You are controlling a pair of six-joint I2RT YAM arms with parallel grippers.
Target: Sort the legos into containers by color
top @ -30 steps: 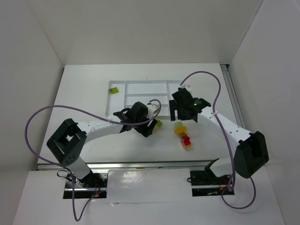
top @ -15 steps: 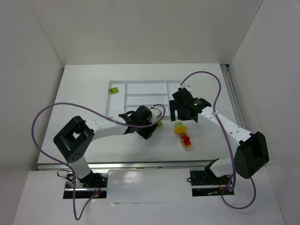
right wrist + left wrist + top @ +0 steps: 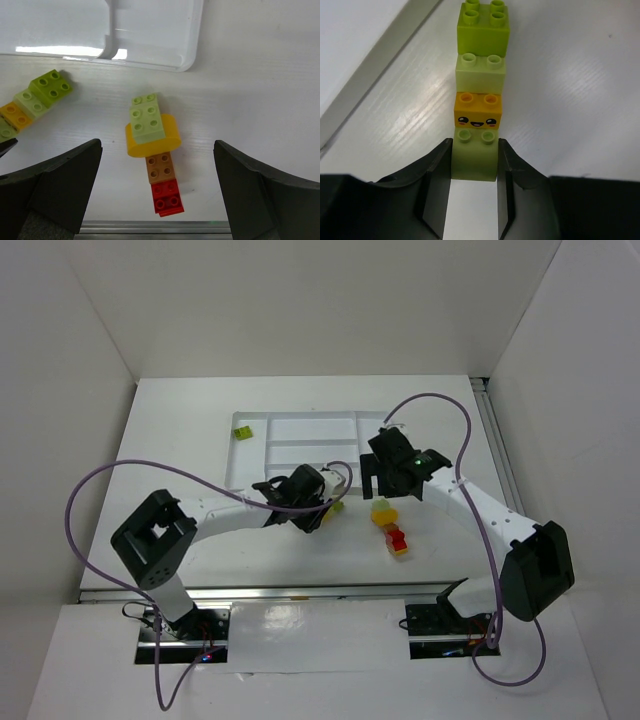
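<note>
We see the tray (image 3: 310,430) holding one lime brick (image 3: 243,432) in its far-left compartment. Left gripper (image 3: 475,150) pinches the pale green end brick (image 3: 475,166) of a four-brick row (image 3: 481,80) just off the tray's near edge. Right gripper (image 3: 156,150) gapes wide above the green-yellow-brown-red stack (image 3: 150,137) off the tray's near-right corner.

1. Bright, even white light from above; the table (image 3: 180,440) and walls (image 3: 300,300) look nearly washed out.
2. Shadows are soft and short (darkest beneath the arms (image 3: 225,512)).
3. Glare streaks the table beside the legos (image 3: 478,107) in the left wrist view and the tray (image 3: 150,30) in the right.
4. Both wrist views hold the legos crisp; the top view is coarser.
</note>
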